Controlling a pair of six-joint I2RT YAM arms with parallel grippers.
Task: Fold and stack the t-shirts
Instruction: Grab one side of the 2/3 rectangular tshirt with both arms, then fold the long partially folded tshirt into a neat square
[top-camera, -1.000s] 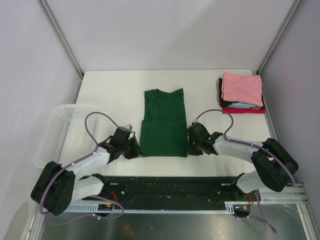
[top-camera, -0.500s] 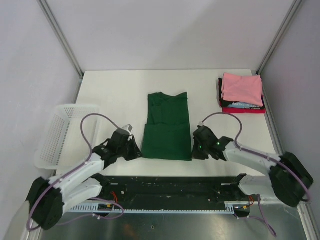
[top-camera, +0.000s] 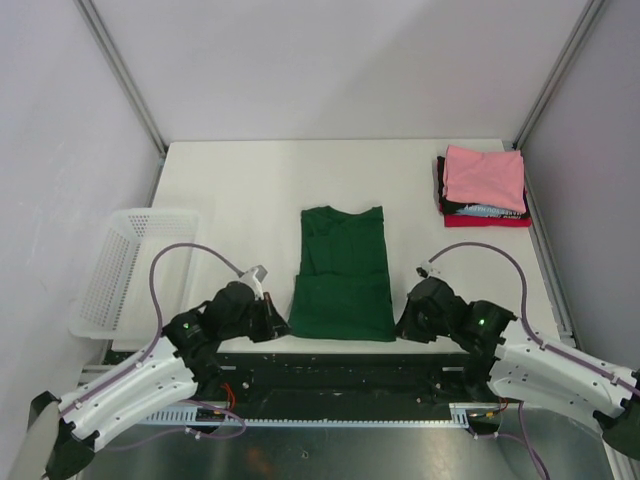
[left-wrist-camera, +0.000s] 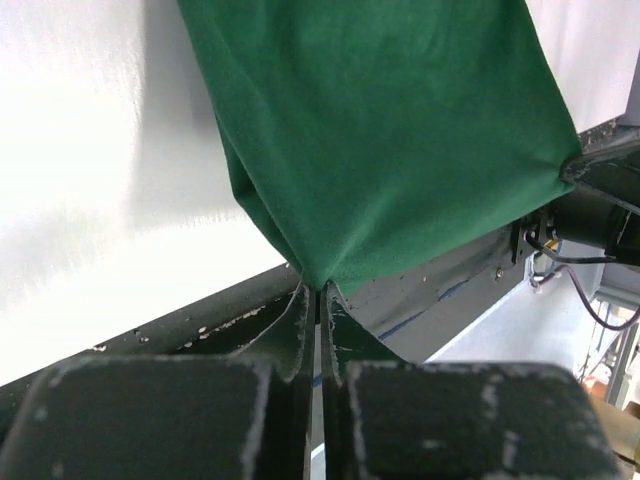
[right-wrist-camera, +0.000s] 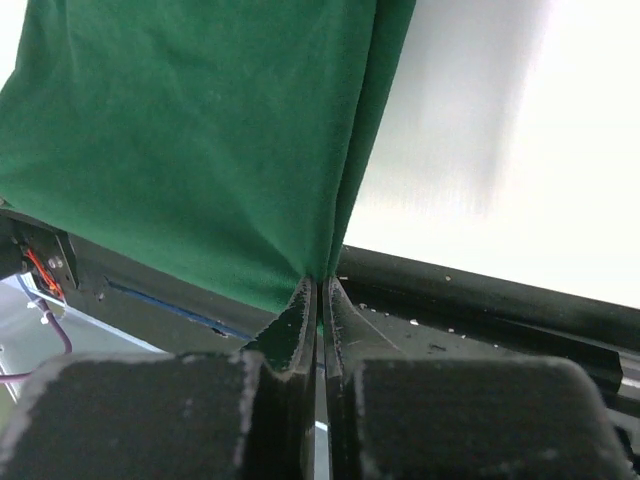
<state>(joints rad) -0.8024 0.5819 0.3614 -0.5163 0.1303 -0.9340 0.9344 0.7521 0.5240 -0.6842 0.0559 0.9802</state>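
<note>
1. Cloth of the dark green t-shirt (top-camera: 342, 275) lies folded lengthwise on the counter (top-camera: 240, 190), its near hem at the front edge.
2. The left fingers (left-wrist-camera: 293, 322) are pinched shut on the hem's left corner.
3. The right fingers (right-wrist-camera: 297, 318) clamp its right corner.
4. The folded t-shirts (top-camera: 484, 185), pink on top, sit stacked far right.

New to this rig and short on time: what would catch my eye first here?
A dark green t-shirt lies in the middle, its two near corners pinched by the left end effector and the right end effector. A folded stack, pink on top, sits at the far right corner; a white mesh basket stands at the left.
</note>
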